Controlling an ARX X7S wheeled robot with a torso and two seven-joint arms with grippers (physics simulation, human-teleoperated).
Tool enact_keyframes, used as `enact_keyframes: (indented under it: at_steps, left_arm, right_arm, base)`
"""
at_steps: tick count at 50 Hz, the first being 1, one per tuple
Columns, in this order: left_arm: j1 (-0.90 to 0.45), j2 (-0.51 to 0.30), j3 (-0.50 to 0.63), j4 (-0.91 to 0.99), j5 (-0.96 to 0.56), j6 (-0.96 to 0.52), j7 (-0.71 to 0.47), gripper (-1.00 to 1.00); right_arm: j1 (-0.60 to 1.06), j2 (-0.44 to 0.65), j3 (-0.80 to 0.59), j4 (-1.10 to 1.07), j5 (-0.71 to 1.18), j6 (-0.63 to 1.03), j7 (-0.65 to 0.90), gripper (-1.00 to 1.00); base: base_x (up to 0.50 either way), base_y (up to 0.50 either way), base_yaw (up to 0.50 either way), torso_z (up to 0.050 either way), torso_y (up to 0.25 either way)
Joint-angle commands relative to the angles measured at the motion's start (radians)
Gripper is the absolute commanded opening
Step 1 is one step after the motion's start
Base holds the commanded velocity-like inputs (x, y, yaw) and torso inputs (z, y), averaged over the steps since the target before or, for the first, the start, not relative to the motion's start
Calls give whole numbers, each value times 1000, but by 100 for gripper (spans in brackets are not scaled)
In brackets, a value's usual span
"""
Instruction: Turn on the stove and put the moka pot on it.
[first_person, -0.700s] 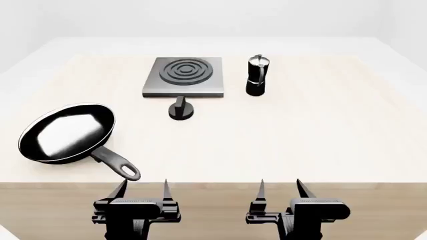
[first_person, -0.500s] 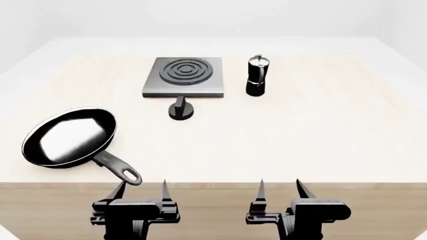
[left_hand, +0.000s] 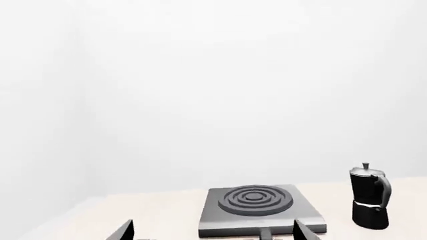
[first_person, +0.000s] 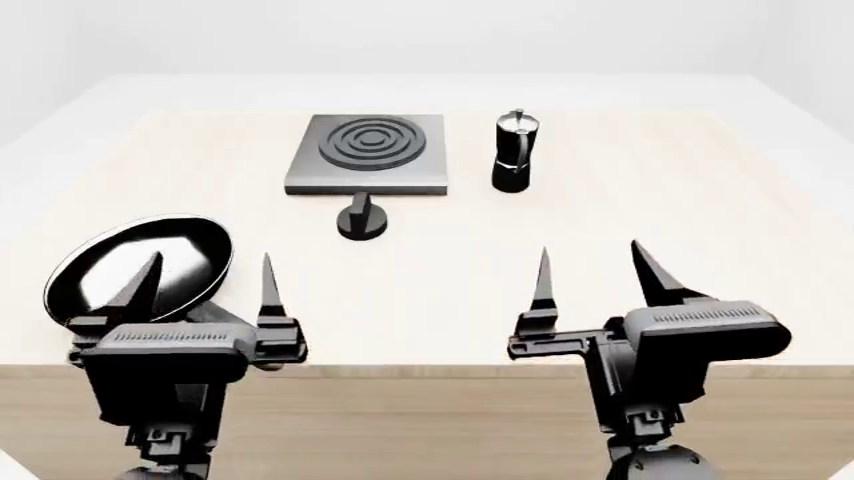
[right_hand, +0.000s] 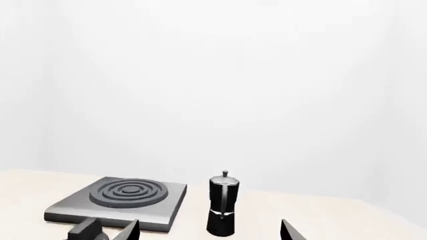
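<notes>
Stove (first_person: 366, 152) far centre on counter (first_person: 667, 240); knob (first_person: 362, 219) just near of it. Moka pot (first_person: 514, 150) right of stove. Frying pan (first_person: 134, 268) near left.

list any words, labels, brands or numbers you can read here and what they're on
None: no readable text shows in any view.
The stove, its knob, the moka pot and the pan are all plain, with no lettering or marks.
The left gripper and right gripper carry only ribbed housings, no labels.
</notes>
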Motion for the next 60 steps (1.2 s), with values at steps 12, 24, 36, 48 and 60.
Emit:
enact_keyframes:
  at_steps: [12,24,36,48,60]
  left_arm:
    - [-99,-85,-107,441,-100,-232,-8,100]
    - [-104,-95,-122,470,-134,-249,-18,100]
    - [-103,-112,-135,494,-159,-246,-27,100]
    - [-100,-117,-131,488,-171,-240,-34,100]
    - [-77,-114,-122,475,-168,-199,-49,100]
  right_arm:
    - [167,57,44,-418,57,292,13,100]
    - [173,59,38,-430,71,304,24,100]
    - [168,64,56,-452,91,308,35,100]
    - [178,71,56,-450,93,321,53,100]
    - [169,85,37,-442,77,304,65,100]
  base:
    - [0,0,0,21,0]
    - [0,0,0,50,0]
    - [0,0,0,50,0]
    - [0,0,0,50,0]
    - [0,0,0,33,0]
